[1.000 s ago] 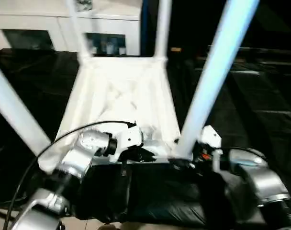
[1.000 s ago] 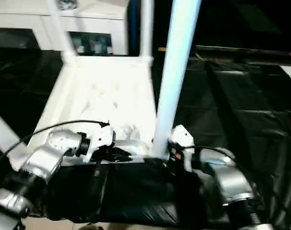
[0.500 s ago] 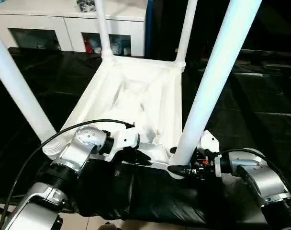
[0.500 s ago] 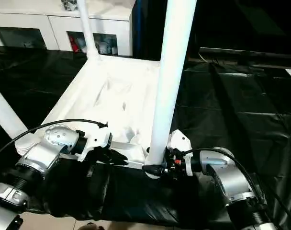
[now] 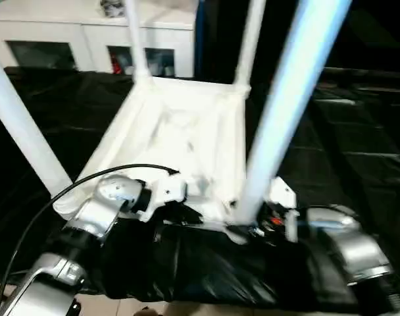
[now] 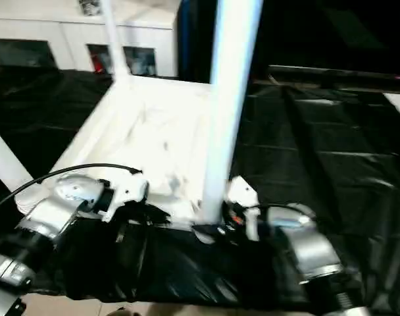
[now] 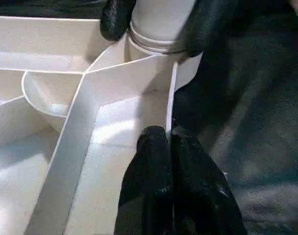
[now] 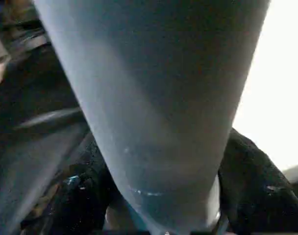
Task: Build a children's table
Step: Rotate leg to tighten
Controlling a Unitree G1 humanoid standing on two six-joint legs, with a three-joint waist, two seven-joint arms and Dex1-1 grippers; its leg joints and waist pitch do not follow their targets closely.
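The white table top (image 5: 180, 141) is seen lying upside down on a black cloth (image 5: 358, 145), ribs facing up, with four legs rising from its corners. All four legs are cut off by the picture edges, and the head views are blurred, so the rib pattern is hard to make out. The near right leg (image 5: 289, 99) is clasped at its base by the right gripper (image 7: 154, 22), a black finger (image 8: 254, 188) on each side; the socket below is largely hidden behind them. The left gripper (image 7: 169, 147) is pressed together on the thin near rim of the table top, just beside that leg. The near left leg (image 5: 22, 135) stands behind the silver left forearm (image 5: 98, 214). Beyond the table top, a white cabinet (image 5: 75, 39) with dark glass doors is seen; its contents can be made out only dimly.
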